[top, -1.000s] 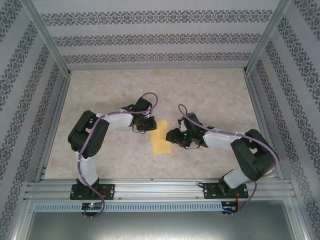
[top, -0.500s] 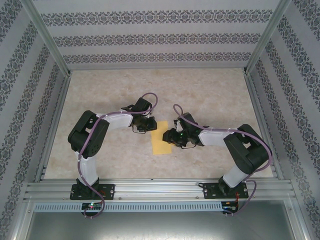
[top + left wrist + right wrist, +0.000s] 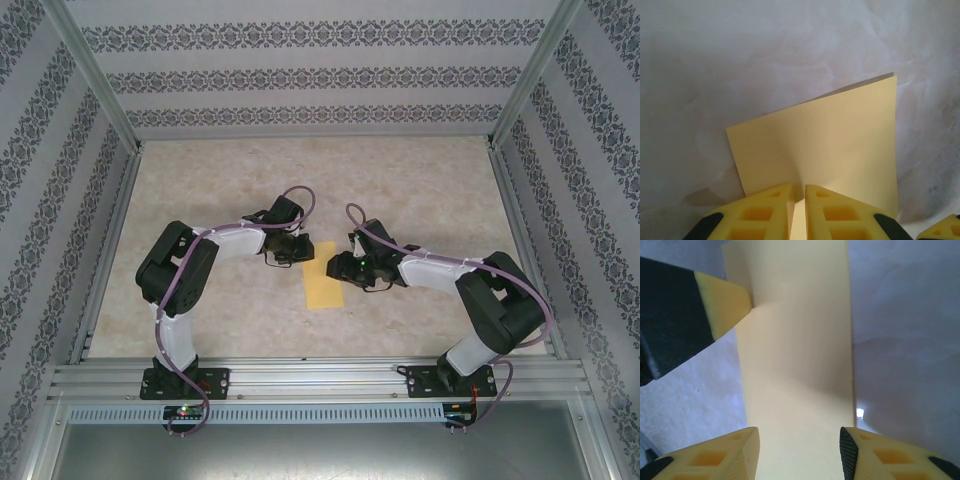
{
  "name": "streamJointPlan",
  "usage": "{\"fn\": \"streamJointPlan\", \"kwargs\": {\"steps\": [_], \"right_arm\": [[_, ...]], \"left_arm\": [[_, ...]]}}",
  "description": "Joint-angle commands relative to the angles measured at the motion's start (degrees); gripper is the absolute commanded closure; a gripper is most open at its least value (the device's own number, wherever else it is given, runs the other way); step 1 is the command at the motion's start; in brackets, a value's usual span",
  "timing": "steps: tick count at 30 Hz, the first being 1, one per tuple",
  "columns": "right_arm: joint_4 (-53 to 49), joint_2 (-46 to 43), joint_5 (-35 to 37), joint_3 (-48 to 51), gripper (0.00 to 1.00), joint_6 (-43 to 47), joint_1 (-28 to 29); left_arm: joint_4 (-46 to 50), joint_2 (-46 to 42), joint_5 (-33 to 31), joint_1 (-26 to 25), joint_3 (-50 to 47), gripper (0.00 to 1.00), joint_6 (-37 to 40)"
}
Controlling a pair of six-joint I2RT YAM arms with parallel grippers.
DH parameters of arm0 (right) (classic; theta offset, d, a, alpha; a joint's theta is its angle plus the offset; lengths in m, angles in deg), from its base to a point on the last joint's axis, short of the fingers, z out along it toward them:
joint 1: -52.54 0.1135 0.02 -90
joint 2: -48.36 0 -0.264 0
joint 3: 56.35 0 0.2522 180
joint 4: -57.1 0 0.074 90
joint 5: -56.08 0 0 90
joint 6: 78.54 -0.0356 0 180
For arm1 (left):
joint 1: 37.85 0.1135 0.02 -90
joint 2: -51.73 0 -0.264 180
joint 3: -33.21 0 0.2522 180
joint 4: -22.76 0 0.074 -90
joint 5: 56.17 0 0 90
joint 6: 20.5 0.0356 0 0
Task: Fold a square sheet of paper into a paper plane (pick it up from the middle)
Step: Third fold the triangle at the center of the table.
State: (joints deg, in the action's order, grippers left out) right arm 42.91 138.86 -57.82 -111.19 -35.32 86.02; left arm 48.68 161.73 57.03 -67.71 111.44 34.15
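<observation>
**Pin one end, press the fold flat**

The sheet of paper (image 3: 322, 288) lies near the middle of the bench (image 3: 420, 190). It is doubled over into a narrow oblong that runs from about 12 o'clock to 6 o'clock in the overhead view.

The left hand (image 3: 296, 252) sits at the sheet's 11 o'clock corner. Its fingers (image 3: 840, 215) are pressed almost together and pinch the paper's edge. A soft buckle rises from that pinch, so the layers are not flat there.

The right hand (image 3: 337, 268) comes in from the sheet's 3 o'clock side with its fingers spread. In its own wrist view the strip runs between them, and I cannot tell whether either pad touches the paper.

The step in hand looks like setting the centre fold.

- The left pinch should serve as a firm anchor and should not lift, or the buckle will grow.
- The right hand should come down low and flat on the folded edge.
- It should then stroke away from the anchor toward 6 o'clock with even pressure.
- Pushing toward the pinch, or sideways, would probably skew the layers and spoil the edge alignment.
</observation>
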Motion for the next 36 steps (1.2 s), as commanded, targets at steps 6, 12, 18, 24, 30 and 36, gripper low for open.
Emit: {"fn": "streamJointPlan", "kwargs": {"steps": [6,12,18,24,30,36], "right_arm": [[-4.81,-4.34,-3.12,-0.75,0.39,1.49,-2.88],[-7.19,-1.91,-1.53,-1.53,0.43,1.53,-2.43],[-3.57,1.95,-1.89,-0.85,0.45,-0.99,-0.42],[0.12,4.6,-3.25,-0.19,0.48,-1.95,1.45],[3.06,5.61,-4.3,-1.27,0.5,-3.99,2.54],[2.87,6.94,-3.59,-2.97,0.58,-4.26,3.65]], "left_arm": [[3.57,0.94,-0.25,0.29,-2.08,0.83,-0.4],[3.28,1.1,0.03,0.33,-2.26,0.83,-0.51],[3.57,1.55,-0.02,0.31,-2.29,0.83,-0.68],[3.4,1.91,0.29,0.33,-2.72,0.83,-0.84],[3.22,2.46,0.68,0.31,-2.76,0.82,-1.18],[3.04,2.4,0.86,0.31,-3.1,0.82,-1.3]]}}
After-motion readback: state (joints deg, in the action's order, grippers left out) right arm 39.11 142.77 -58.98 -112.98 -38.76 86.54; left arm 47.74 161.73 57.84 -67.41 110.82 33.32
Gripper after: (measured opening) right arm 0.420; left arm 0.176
